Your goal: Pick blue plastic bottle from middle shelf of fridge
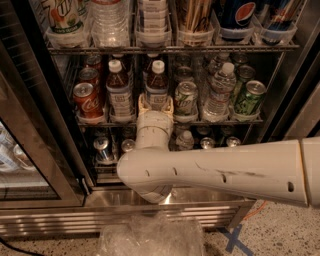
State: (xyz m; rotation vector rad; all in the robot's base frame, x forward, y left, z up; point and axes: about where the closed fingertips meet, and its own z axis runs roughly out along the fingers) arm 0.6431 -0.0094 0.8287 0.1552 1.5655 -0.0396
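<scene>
Cream-white arm (225, 170) crosses the lower frame from the right and hides much of the bottom rack, where only a few can tops (102, 145) show. Claw (156, 103) is inside the fridge (210, 197), at the front of the middle shelf (225, 121). Its fingers (142, 101) are apart, one on each side of the blue plastic bottle (157, 82) at label height; whether they press on it cannot be told. Bottle stands upright in the shelf's centre lane, base hidden behind the wrist. A twin dark bottle (119, 87) is just beside it on the left, then a red cola can (86, 100). To the right are a green can (186, 97) and a clear water bottle (220, 90). Upper-rack bottles (240, 12) are cut off by the top edge. Rear rows too dark to read.
</scene>
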